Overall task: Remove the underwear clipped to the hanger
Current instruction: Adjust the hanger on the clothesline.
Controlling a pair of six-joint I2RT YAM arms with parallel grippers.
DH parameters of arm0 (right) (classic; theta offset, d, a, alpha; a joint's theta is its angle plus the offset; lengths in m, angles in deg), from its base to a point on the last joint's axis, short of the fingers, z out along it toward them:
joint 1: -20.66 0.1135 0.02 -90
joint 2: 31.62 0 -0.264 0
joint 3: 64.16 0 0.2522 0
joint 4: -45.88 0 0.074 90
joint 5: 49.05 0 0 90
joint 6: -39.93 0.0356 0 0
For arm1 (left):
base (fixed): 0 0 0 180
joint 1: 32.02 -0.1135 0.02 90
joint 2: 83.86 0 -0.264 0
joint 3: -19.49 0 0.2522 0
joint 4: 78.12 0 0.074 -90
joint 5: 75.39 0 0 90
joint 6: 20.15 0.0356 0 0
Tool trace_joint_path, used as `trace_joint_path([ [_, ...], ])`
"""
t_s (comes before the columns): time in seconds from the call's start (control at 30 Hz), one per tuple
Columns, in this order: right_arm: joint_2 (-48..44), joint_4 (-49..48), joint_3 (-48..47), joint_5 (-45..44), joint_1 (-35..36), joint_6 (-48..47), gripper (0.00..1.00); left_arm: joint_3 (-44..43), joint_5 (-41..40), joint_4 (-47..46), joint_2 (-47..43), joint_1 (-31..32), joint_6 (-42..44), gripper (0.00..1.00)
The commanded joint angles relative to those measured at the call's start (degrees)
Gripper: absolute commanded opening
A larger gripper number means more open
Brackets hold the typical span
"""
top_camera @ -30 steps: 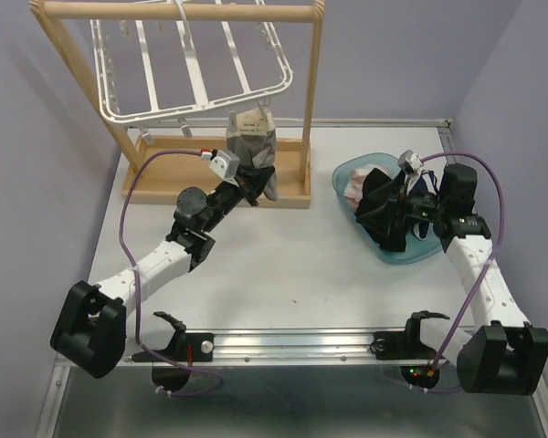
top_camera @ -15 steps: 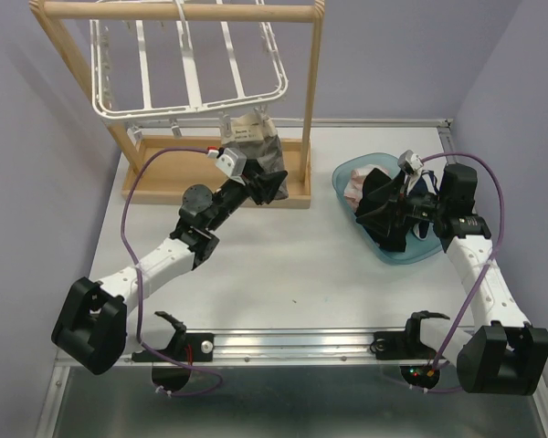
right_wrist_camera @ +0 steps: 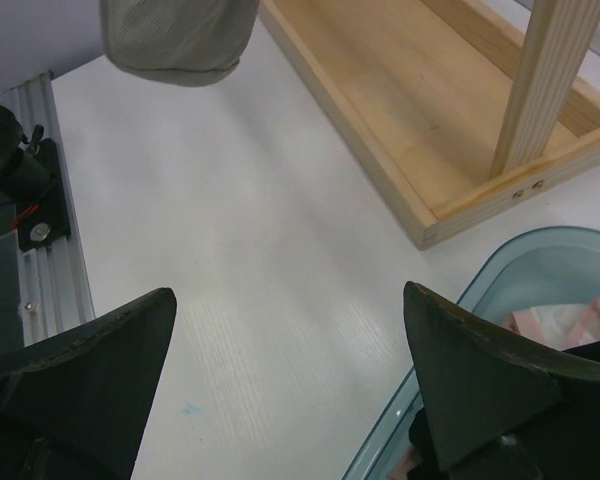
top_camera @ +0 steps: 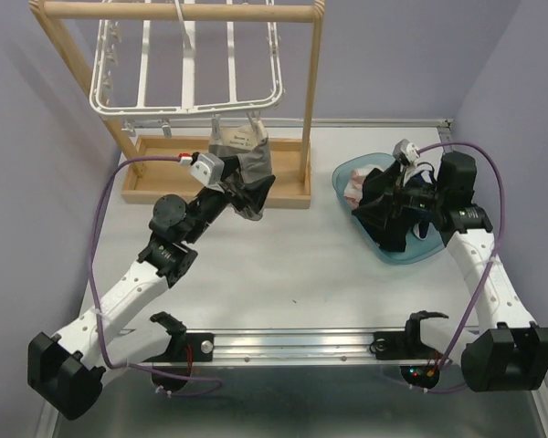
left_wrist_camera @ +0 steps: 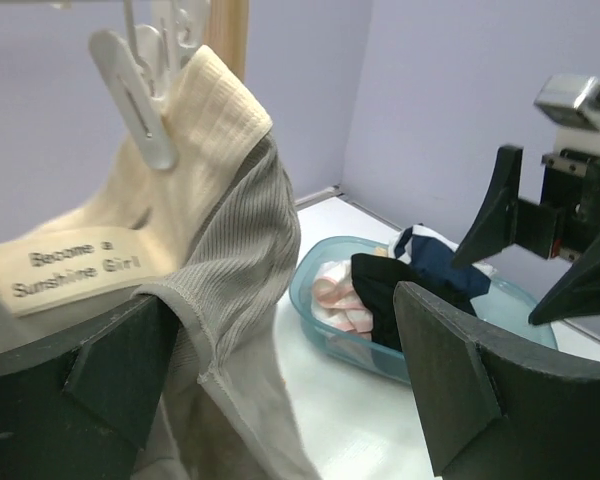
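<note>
Olive-grey ribbed underwear with a cream waistband hangs by a white clip inside the left gripper, whose fingers are spread wide and clamp nothing. The right gripper gapes empty, with the blue tub just below it.

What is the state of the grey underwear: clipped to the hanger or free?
Clipped. In the left wrist view a white clip grips the cream waistband of the underwear, which hangs below the hanger.
</note>
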Motion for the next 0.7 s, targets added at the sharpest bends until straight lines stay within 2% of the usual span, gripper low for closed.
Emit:
trace_joint_path([
  [0.0,2.39,-1.9,-12.93,-3.97,6.54,2.7,1.0,-1.69,-5.53,6.75,-6.1,0.15,3.67,0.99],
  [0.2,8.45,-0.06,-24.81,-19.16,24.03,2.8,1.0,1.92,-14.07,9.05,-14.64,0.06,4.9,0.99],
  [0.33,13.28,0.29,-29.83,-27.09,32.39,3.06,1.0,3.41,-12.15,9.14,-15.35,0.06,3.94,0.99],
  [0.43,16.62,0.21,-34.93,-32.55,37.76,3.67,1.0,4.12,-7.06,8.61,-12.54,0.15,2.89,0.99],
  [0.57,19.88,-0.67,-41.17,-35.19,39.98,9.54,1.0,5.7,-1.53,4.06,-8.15,0.06,0.51,0.96],
  [0.67,20.15,-3.82,-42.15,-37.3,40.07,13.16,1.0,8.24,0.07,0.1,-7.27,0.14,-1.77,0.91],
])
